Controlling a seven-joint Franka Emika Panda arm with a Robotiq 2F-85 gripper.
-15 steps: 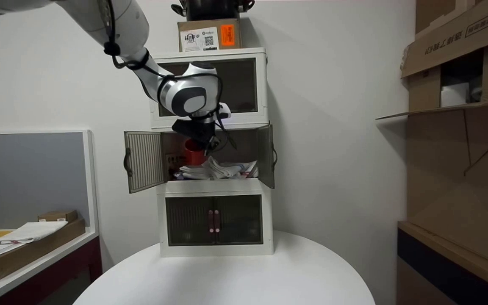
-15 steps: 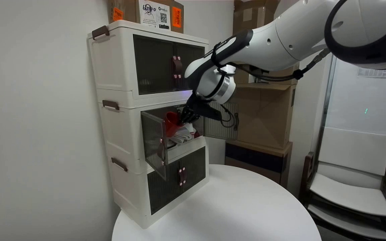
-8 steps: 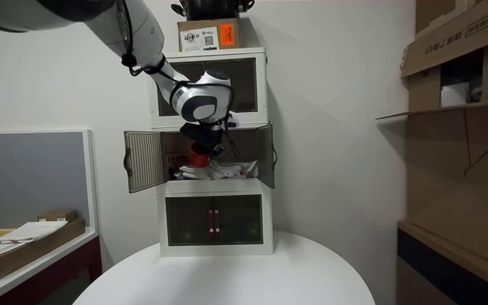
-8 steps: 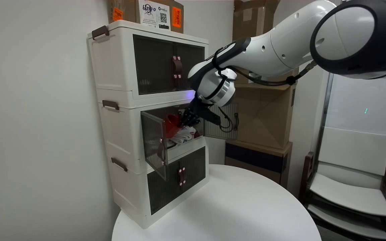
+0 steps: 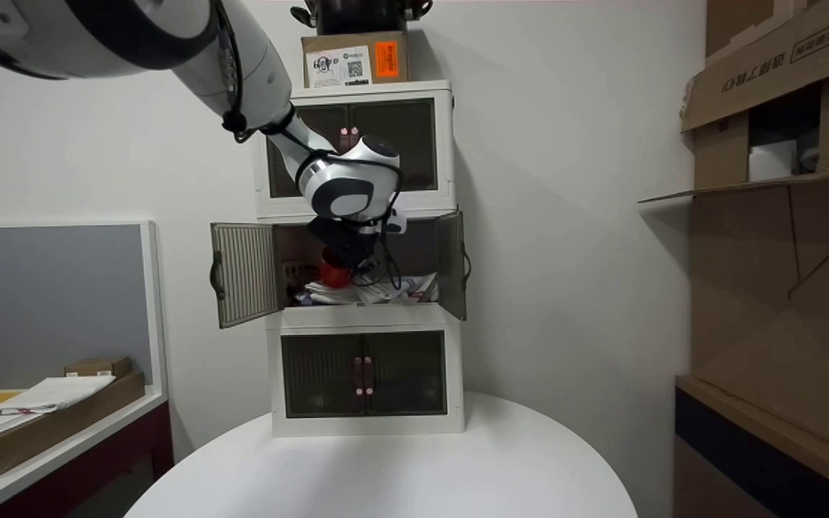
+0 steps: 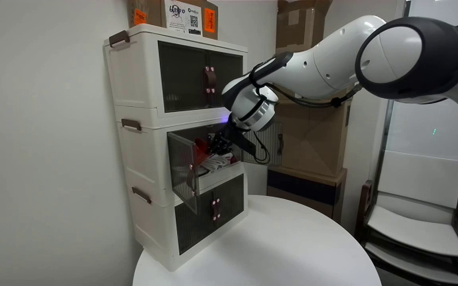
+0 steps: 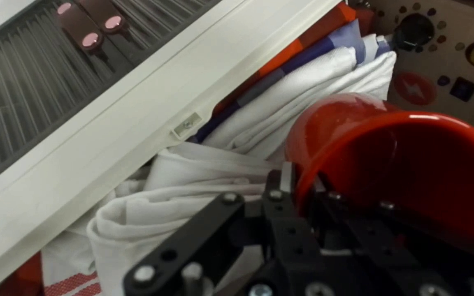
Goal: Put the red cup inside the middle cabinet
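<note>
Wrist view: the gripper [image 7: 303, 183] was clamped on the wall of the red cup [image 7: 397, 160] inside the middle cabinet [image 7: 171, 98], with folded white cloths [image 7: 200, 164] just within the cabinet's front and a printed panel [image 7: 438, 61] behind in the cabinet.

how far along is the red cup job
Done: the doors of the middle cabinet stand open, and the red cup looks inside it. In progress: the hand pinches the cup's rim; whether the cup rests on the white cloths is unclear. Left: probably settle it, release and withdraw.
</note>
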